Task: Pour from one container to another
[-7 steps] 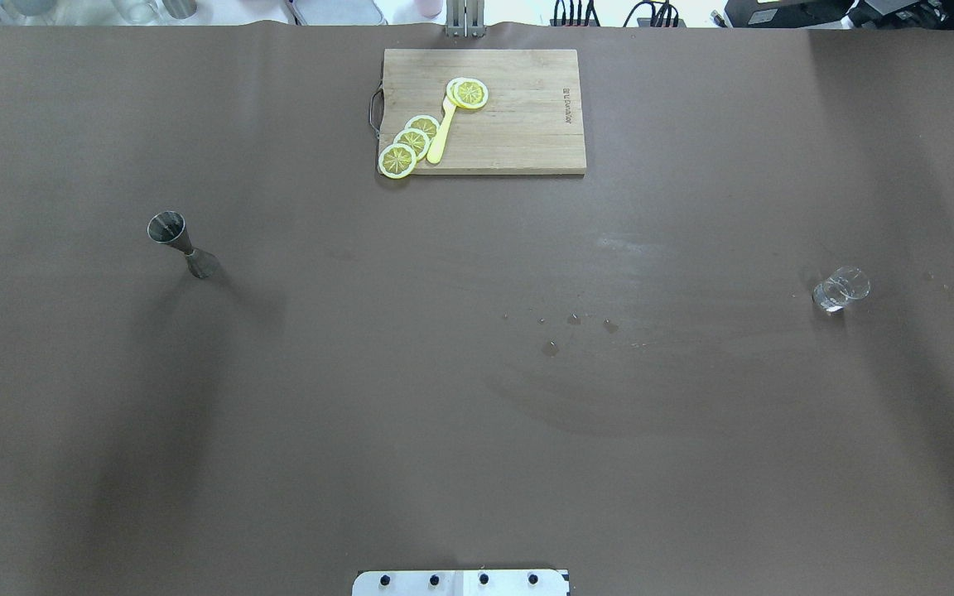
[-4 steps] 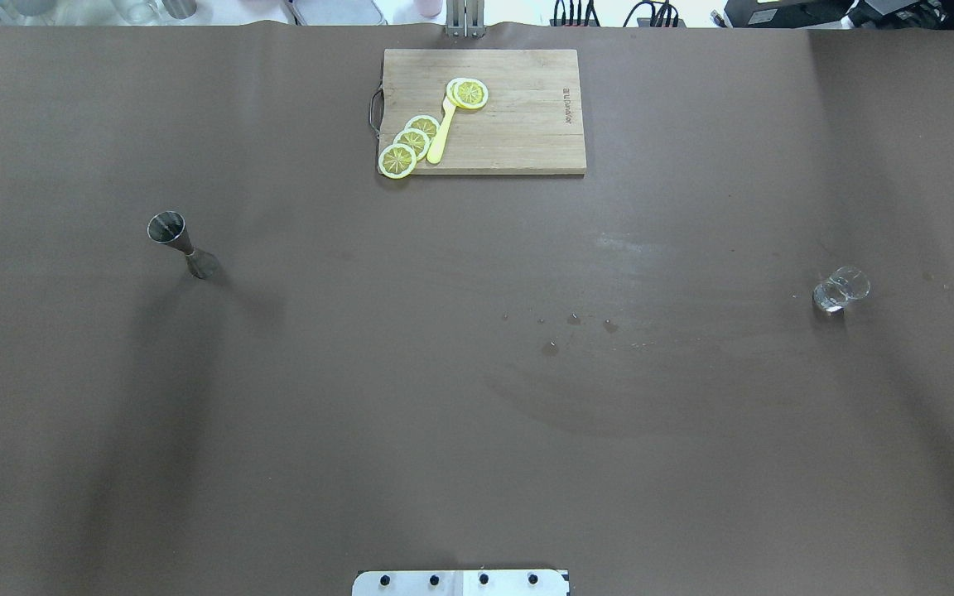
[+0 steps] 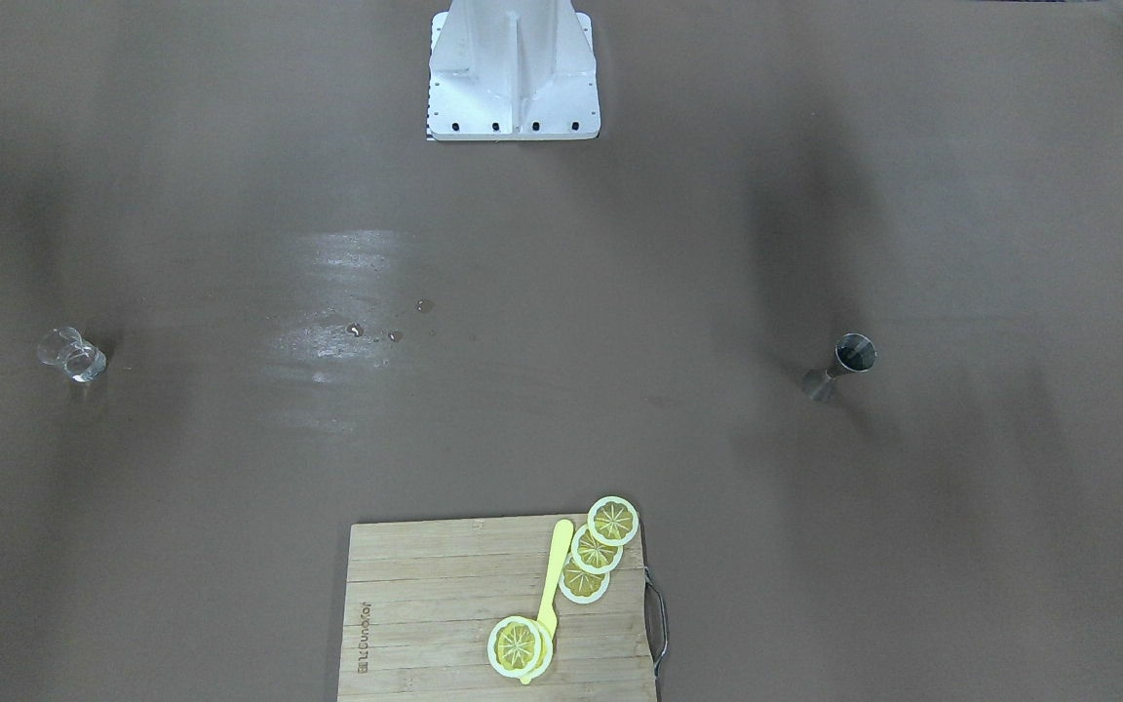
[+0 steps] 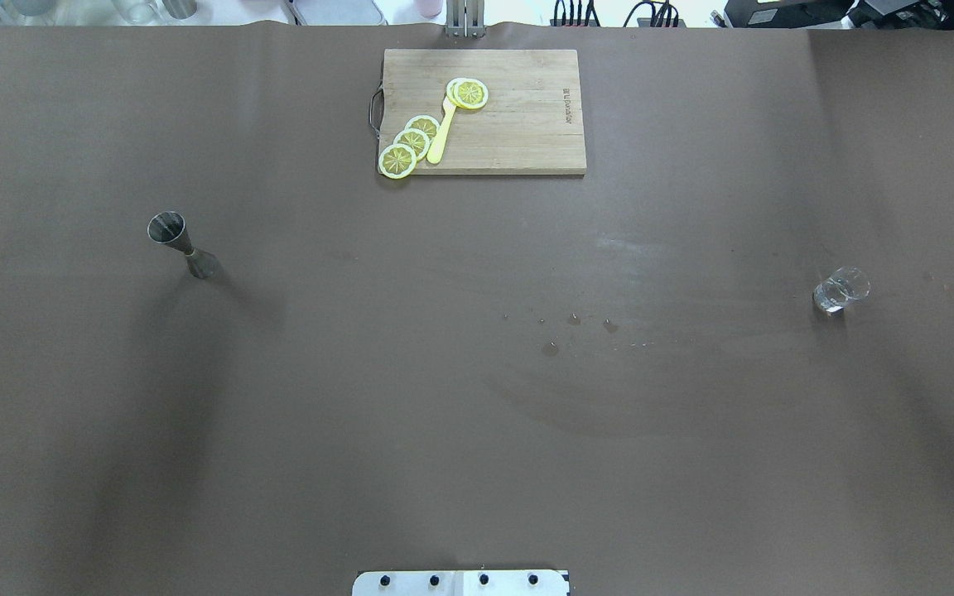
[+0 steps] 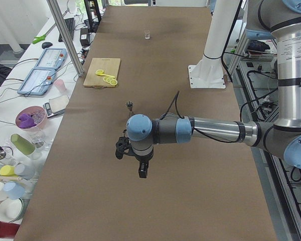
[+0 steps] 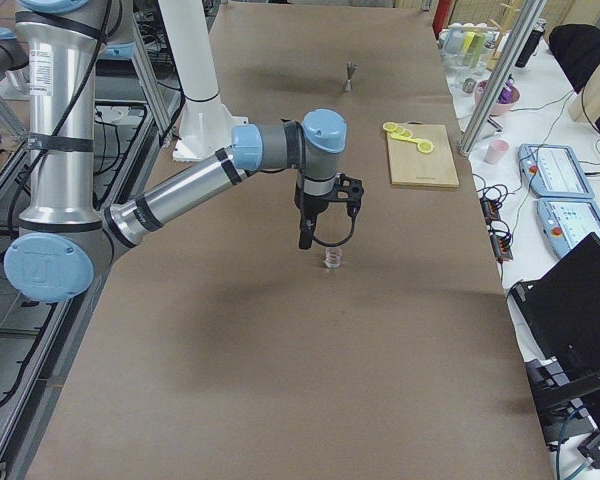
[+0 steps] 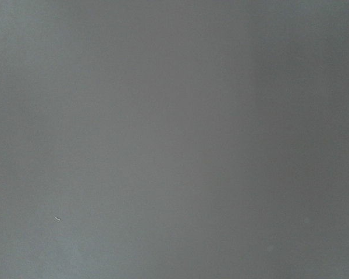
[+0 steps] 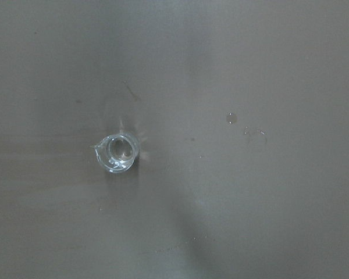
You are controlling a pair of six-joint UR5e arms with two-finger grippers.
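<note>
**Front-facing view.** No hand in view. A steel jigger [image 3: 844, 363] and a small clear glass [image 3: 71, 354] stand at opposite ends of the worktop [image 3: 561, 244]. A cutting board [image 3: 425, 604] holds lemon slices [image 3: 597, 551].

**Overhead view.** Jigger [image 4: 181, 242], glass [image 4: 840, 288] and a few droplets [image 4: 551, 348] between them. Again no hand.

**Left view.** The left hand [image 5: 140, 169] hangs above bare worktop, and the jigger [image 5: 130, 105] stands beyond it, some way off. Whether its fingers are spread cannot be told.

**Right view.** The right hand [image 6: 315, 232] hovers over the glass [image 6: 332, 261], which stands well below and slightly to one side, untouched. Finger spacing cannot be told.

**Left wrist view.** Bare worktop only.

**Right wrist view.** The glass [image 8: 118, 153] is seen from above, left of the hand's axis.

**Handling (judged).** The glass is probably light, rigid, smooth and breakable, and is best held across its wall at mid-height with moderate pressure. The jigger is stiff and likely tippy, and its narrow waist offers the surest hold.
</note>
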